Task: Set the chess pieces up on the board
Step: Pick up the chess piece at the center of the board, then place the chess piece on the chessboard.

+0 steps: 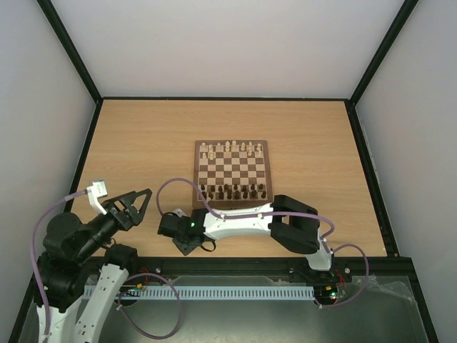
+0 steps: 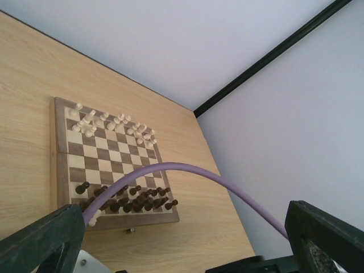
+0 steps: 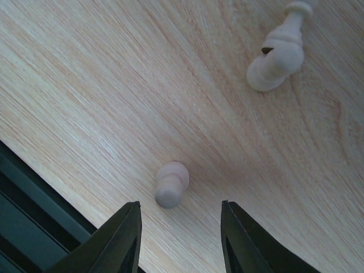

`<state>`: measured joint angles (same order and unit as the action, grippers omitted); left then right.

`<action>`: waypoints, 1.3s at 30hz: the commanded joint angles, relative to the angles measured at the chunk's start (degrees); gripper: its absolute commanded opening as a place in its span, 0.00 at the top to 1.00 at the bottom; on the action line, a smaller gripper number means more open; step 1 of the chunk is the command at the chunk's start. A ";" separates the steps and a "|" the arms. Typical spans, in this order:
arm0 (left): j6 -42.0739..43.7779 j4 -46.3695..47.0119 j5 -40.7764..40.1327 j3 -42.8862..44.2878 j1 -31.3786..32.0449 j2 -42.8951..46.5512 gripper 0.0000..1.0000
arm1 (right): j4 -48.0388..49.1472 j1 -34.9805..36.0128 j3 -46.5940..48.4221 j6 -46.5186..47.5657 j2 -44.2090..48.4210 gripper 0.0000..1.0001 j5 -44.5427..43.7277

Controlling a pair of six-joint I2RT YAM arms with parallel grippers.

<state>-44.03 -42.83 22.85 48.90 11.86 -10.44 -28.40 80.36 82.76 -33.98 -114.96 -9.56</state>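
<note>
Right wrist view: a small pale pawn sits on the wooden surface at 12 o'clock of the right end effector, just ahead of it. The jaws stand partly open, somewhat wider than the pawn, holding and touching nothing. A larger pale piece lies on its side at 1 o'clock, apart from the pawn. To pick well, I'd judge the end effector should advance until the pawn is centred between the jaws, then close gently so it doesn't skid. Overhead, the board lies at 1 o'clock of this end effector. The left end effector gapes wide and empty.
</note>
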 commanded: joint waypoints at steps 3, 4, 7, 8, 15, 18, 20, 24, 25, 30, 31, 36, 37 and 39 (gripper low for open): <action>0.41 -0.79 -0.22 1.40 -0.27 0.83 0.01 | -3.08 0.32 2.94 -0.30 -2.64 0.65 -0.82; 0.31 -0.77 -0.26 1.25 -0.30 0.85 0.01 | -2.95 0.37 3.09 -0.21 -2.76 0.66 -0.81; 0.33 -0.77 -0.26 0.90 -0.28 0.94 0.01 | -2.98 0.31 3.56 -0.04 -3.24 0.70 -0.87; 0.35 -0.77 -0.21 0.86 -0.26 1.01 0.00 | -2.95 0.40 3.74 0.01 -3.40 0.71 -0.96; 0.34 -0.77 -0.16 0.51 -0.28 1.08 0.01 | -2.56 0.29 3.71 0.29 -2.97 0.90 -1.14; 0.25 -0.53 -0.09 0.19 -0.28 0.99 0.01 | -2.27 0.24 2.85 0.09 -1.92 0.93 -2.04; 0.26 -0.29 -0.01 -0.07 -0.29 0.90 0.01 | -2.79 0.04 1.83 -0.14 -0.29 0.93 -3.17; 0.23 0.71 0.48 -0.81 -0.26 0.54 0.00 | -4.40 -2.28 -1.46 -0.16 7.48 0.93 -6.20; 0.25 1.02 0.62 -1.13 -0.26 0.37 0.00 | -5.32 -3.22 -2.10 0.04 10.08 0.93 -7.18; 0.41 2.69 1.44 -3.77 -0.26 -0.40 0.00 | -8.94 -10.66 -3.85 2.53 22.05 0.93 -9.50; 0.43 3.13 1.63 -4.40 -0.26 -0.56 0.01 | -9.52 -13.00 -3.53 3.43 23.87 0.93 -9.60; 1.03 5.28 2.99 -7.90 -0.26 -2.63 0.01 | -11.51 -27.76 0.16 8.50 25.67 0.92 -7.49; 1.16 5.70 3.34 -8.43 -0.30 -2.95 0.01 | -11.60 -30.57 1.45 9.52 24.56 0.92 -6.42; 1.65 6.19 3.54 -9.10 -0.26 -3.54 0.01 | -12.24 -35.92 4.35 11.17 21.00 0.92 -5.46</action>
<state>-43.81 -39.51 24.47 41.25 11.86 -12.64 -35.03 51.88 83.55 -27.59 -88.51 -16.40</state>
